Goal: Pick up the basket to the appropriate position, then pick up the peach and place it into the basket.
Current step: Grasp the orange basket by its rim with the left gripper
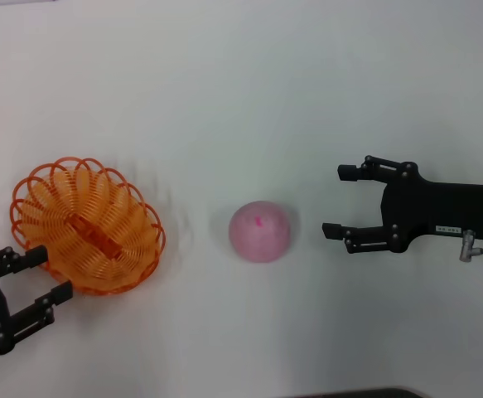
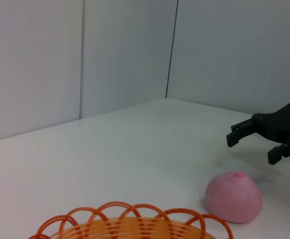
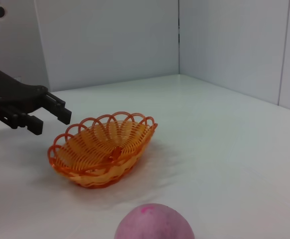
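Observation:
The orange openwork basket (image 1: 86, 225) sits on the white table at the left; it also shows in the right wrist view (image 3: 102, 148) and its rim shows in the left wrist view (image 2: 130, 223). The pale pink peach (image 1: 260, 230) lies in the middle, apart from the basket; it also shows in the left wrist view (image 2: 234, 196) and the right wrist view (image 3: 153, 222). My left gripper (image 1: 50, 272) is open, its fingertips at the basket's near-left rim. My right gripper (image 1: 339, 201) is open, a short way right of the peach, empty.
The white table (image 1: 241, 99) stretches bare behind the objects. Grey panel walls (image 2: 85, 59) enclose the table's far sides. A dark edge (image 1: 357, 393) shows at the table's front.

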Tool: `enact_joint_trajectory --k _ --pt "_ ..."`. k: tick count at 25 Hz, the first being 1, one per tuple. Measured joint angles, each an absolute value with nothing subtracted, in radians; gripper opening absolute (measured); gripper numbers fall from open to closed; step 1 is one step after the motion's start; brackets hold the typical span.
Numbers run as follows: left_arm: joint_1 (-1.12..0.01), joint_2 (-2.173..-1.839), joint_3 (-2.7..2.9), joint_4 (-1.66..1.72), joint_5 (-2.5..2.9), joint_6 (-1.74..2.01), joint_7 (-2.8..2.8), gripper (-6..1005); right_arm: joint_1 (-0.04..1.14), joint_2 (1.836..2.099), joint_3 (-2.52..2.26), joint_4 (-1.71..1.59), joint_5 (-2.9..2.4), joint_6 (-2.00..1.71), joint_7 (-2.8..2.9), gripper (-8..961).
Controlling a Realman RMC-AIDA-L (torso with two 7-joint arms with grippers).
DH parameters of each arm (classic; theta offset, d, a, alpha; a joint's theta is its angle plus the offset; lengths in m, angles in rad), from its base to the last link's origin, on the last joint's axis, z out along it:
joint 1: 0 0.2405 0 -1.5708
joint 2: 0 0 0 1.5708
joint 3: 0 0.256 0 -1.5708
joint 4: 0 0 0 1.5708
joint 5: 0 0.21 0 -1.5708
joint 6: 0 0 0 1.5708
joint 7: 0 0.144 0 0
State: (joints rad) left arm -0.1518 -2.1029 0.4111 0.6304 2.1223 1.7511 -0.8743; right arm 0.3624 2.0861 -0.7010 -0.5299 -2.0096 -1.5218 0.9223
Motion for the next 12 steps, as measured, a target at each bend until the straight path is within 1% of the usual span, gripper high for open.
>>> enact_joint_trajectory --k 12 --pt "-0.153 -2.105 0.411 0.63 2.117 1.749 -0.878 580 0.368 2.086 -0.701 -0.529 -2.01 -1.518 0.929 940"
